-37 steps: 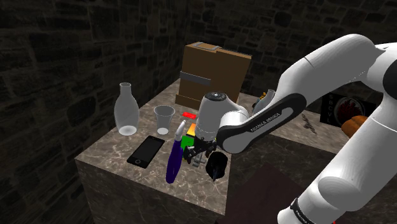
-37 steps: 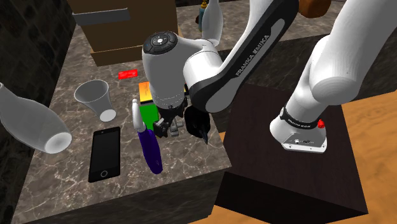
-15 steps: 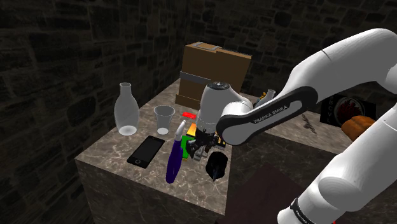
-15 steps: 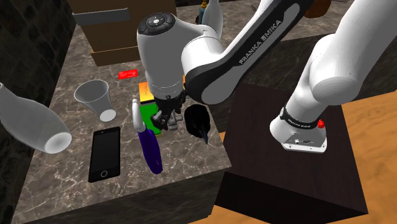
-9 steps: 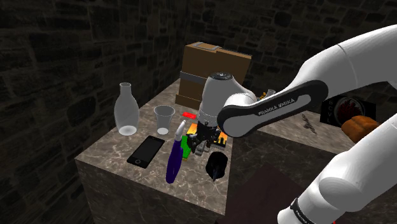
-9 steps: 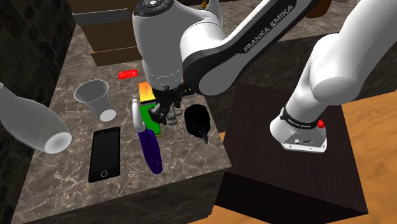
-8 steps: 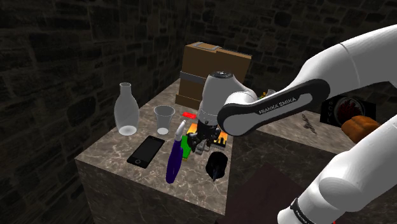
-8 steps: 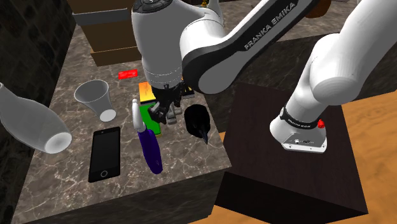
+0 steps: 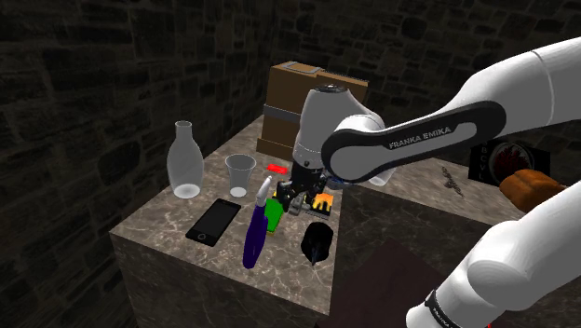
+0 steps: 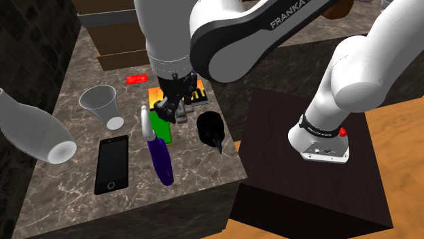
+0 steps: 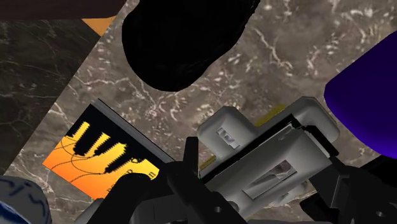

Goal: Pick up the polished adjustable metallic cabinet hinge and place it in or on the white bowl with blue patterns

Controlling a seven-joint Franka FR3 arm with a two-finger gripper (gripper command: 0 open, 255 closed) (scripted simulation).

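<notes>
My black gripper (image 9: pixel 300 197) hangs above the marble tabletop (image 9: pixel 168 244), shut on the grey metal cabinet hinge (image 9: pixel 294 202). In the wrist view the hinge (image 11: pixel 267 159) is clasped between the two fingers (image 11: pixel 184 191), well clear of the marble below. From the second exterior view the gripper (image 10: pixel 171 107) holds the hinge (image 10: pixel 165 111) over a green and orange box (image 10: pixel 162 125). A corner of the white bowl with blue patterns (image 11: pixel 16 200) shows beside the orange card (image 11: pixel 105 159); the arm hides the rest of it.
A purple spray bottle (image 9: pixel 253 228), a black phone (image 9: pixel 213 222), a clear cup (image 9: pixel 240 173) and a glass carafe (image 9: pixel 184 160) stand toward the shoulder view's left. A black lump (image 9: pixel 317 242) lies near the front edge. A cardboard box (image 9: pixel 312 102) stands at the back.
The gripper has risen from the tabletop with the hinge in it and drifted back, away from the front edge. Nothing else has moved.
</notes>
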